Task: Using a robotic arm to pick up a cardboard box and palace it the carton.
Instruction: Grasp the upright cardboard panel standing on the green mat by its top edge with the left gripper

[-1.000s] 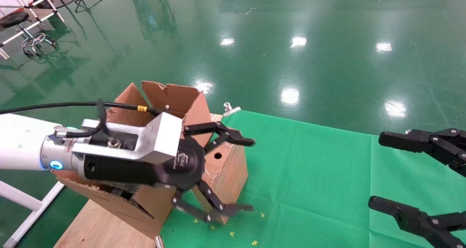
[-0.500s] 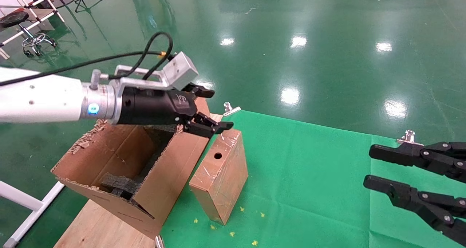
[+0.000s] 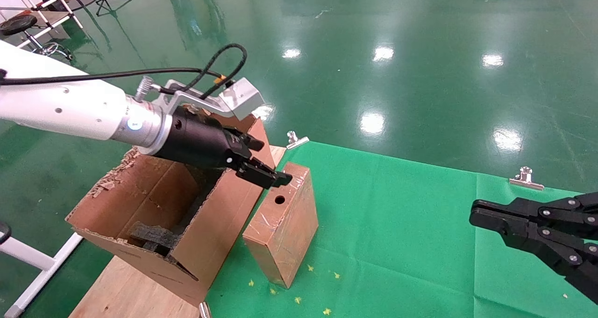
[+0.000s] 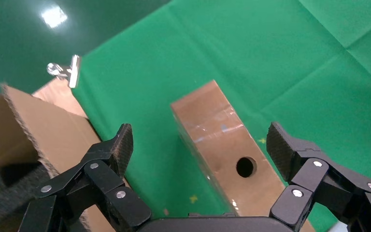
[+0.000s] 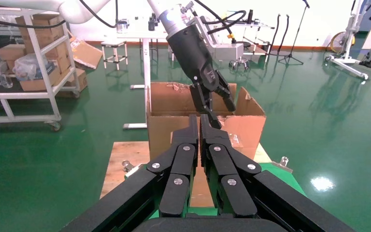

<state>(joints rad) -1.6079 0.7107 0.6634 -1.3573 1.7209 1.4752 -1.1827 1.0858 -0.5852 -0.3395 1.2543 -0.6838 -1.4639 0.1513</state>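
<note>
We log the robotic arm [image 3: 70, 110] reaching in from 9 o'clock, its left pincer [image 3: 261, 161] hovering over the far end of the cardboard box [image 3: 282, 220], fingers spread wide and gripping nothing (left wrist view: the fingertips [image 4: 121, 145] stand either side of the box, apart from it). The cardboard box lies on the green cloth [image 3: 397, 224] over the worktop, round hole facing up, just beside the carton [image 3: 154, 201], at the carton's 3 o'clock. The carton sits open on a wooden board [image 3: 121, 290], black foam [image 3: 154, 236] inside. The right pincer [image 3: 476, 215] is parked at 4 o'clock, fingers pressed together, well apart from the box.
</note>
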